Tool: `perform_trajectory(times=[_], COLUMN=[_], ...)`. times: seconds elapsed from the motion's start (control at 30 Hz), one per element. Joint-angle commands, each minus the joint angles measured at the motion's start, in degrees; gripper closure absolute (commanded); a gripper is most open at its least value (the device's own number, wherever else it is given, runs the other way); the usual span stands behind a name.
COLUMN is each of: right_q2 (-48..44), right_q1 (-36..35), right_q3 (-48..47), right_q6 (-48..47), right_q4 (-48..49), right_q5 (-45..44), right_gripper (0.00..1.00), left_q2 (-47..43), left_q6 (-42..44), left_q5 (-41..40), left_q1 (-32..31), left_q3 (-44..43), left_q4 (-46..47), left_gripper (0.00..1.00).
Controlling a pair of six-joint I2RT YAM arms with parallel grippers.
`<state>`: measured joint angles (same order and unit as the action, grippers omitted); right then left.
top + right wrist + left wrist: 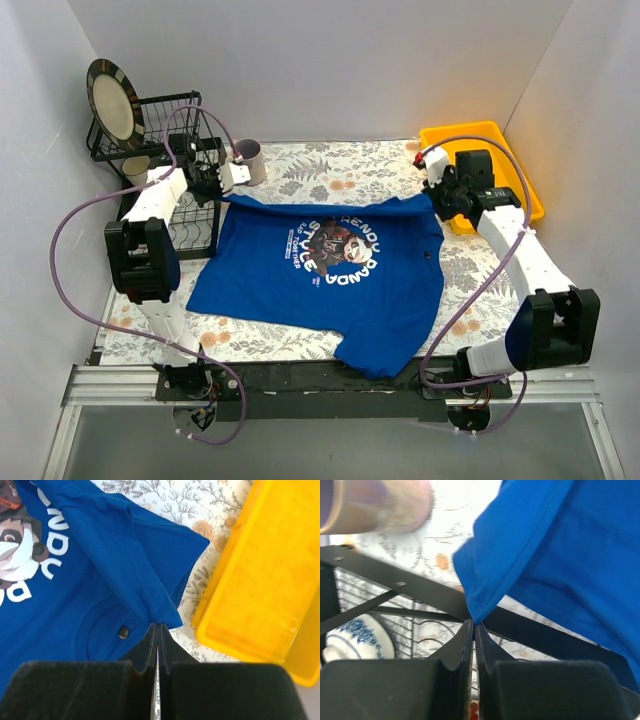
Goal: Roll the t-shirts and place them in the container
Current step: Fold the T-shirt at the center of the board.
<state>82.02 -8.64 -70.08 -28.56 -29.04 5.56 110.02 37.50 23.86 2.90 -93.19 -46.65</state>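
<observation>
One royal-blue t-shirt (330,270) lies spread on the floral tablecloth, its white lettering and brown graphic facing up. My left gripper (226,188) is at the shirt's far left corner, beside the wire rack. In the left wrist view that gripper (474,623) is shut on a lifted tip of the blue fabric (560,545). My right gripper (437,207) is at the far right corner. In the right wrist view it (159,625) is shut on the hemmed edge of the shirt (75,595), which is pulled up off the cloth.
A black wire dish rack (150,125) stands at the far left with a plate (110,100). A mug (250,160) lies close to the left gripper. A blue-patterned bowl (355,637) sits behind the rack bars. A yellow tray (500,135) stands at the far right, just beside the right gripper.
</observation>
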Motion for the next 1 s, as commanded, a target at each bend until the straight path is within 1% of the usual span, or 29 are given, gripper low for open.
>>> perform_trajectory(times=[0.0,0.13,0.27,0.4,0.53,0.7,0.87,0.93,0.97], right_q2=[-5.5,-9.8,-12.1,-14.4,-16.2,-17.9,-20.1,-20.0,-19.6], right_q1=[0.2,0.1,0.2,0.0,0.0,-0.6,-1.2,-1.6,-1.6], right_q3=[3.6,7.1,9.8,12.9,15.2,16.9,19.7,20.1,19.6], right_q6=[-0.8,-0.8,-0.5,-0.4,-1.6,-4.8,-8.9,-11.9,-13.4], right_q4=[-2.2,-4.0,-6.2,-7.1,-8.4,-13.1,-17.1,-21.1,-23.4], right_q5=[0.0,0.5,2.5,4.0,5.8,9.0,13.0,14.8,16.7], right_gripper=[0.99,0.99,0.99,0.99,0.99,0.99,0.99,0.99,0.93], left_q2=[-7.4,-8.9,-9.7,-10.3,-12.0,-13.8,-13.8,-13.5,-13.3], left_q6=[6.3,9.1,12.1,12.8,13.4,13.4,10.8,9.8,9.8], left_q5=[2.0,0.5,-1.0,-1.7,-2.6,-4.3,-4.8,-5.6,-6.4], left_q1=[0.1,-0.1,-0.1,-0.2,-0.7,-0.8,-0.8,-0.8,-0.9], left_q3=[4.1,8.2,9.6,10.7,14.1,18.6,19.7,19.5,19.3], left_q4=[1.4,1.2,0.1,-2.9,-3.1,-3.4,-3.0,-3.2,-4.7], left_gripper=[1.00,1.00,1.00,1.00,1.00,1.00,1.00,1.00,1.00])
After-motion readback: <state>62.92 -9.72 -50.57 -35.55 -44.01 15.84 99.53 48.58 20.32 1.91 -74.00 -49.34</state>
